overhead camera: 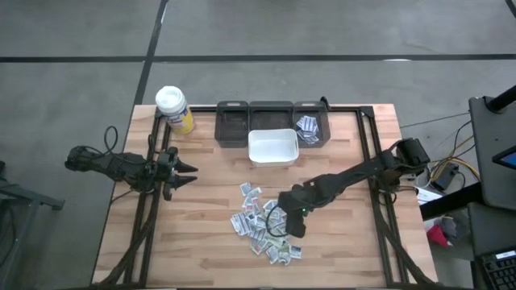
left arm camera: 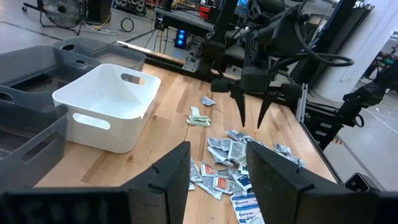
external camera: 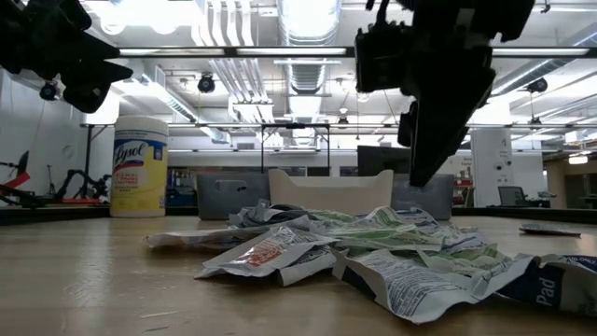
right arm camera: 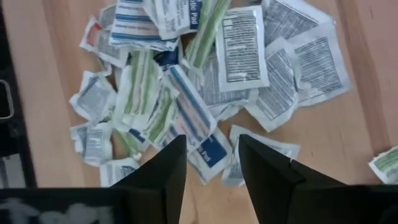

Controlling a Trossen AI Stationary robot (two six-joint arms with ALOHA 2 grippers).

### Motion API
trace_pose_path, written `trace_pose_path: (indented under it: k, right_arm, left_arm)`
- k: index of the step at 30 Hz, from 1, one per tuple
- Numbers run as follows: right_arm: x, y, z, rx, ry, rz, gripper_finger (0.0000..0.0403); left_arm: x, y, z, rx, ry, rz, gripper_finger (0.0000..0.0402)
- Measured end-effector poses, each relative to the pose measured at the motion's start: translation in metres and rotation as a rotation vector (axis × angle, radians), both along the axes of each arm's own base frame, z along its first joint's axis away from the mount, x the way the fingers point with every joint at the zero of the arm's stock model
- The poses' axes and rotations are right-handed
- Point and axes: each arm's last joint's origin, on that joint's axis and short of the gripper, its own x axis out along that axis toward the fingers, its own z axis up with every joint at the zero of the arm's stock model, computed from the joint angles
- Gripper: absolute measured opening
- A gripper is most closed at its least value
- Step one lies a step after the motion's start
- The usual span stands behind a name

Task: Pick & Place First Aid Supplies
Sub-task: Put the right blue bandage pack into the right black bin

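You've got a wooden worktop (overhead camera: 210,242) with dark frame rails along both sides. Yellow wipes bottle with a white lid (overhead camera: 174,109) stands upright at the far left corner. Three dark grey bins in a row along the far edge: left (overhead camera: 232,123), middle (overhead camera: 271,114), right (overhead camera: 310,126). A white tub with handle cutouts (overhead camera: 272,148) sits just in front of the middle bin, touching or nearly touching the row. Off the worktop on your right: cables and dark equipment (overhead camera: 492,137) on grey floor. Low view shows a workshop room behind, ceiling lights on.
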Motion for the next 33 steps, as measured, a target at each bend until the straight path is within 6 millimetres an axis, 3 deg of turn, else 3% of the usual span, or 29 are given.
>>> trace_pose_path:
  k: [6, 10, 33]
  right_arm:
    - [0.015, 0.004, -0.015, -0.027, 0.027, 0.046, 0.0150]
    - [0.016, 0.003, -0.025, -0.045, 0.095, 0.042, 0.0150]
    - [0.017, 0.004, -0.022, -0.023, 0.088, 0.051, 0.0145]
  left_arm:
    - [0.000, 0.000, 0.000, 0.000, 0.000, 0.000, 0.0161]
    - [0.000, 0.000, 0.000, -0.001, 0.000, 0.001, 0.0161]
    - [0.000, 0.000, 0.000, 0.006, 0.000, -0.001, 0.0161]
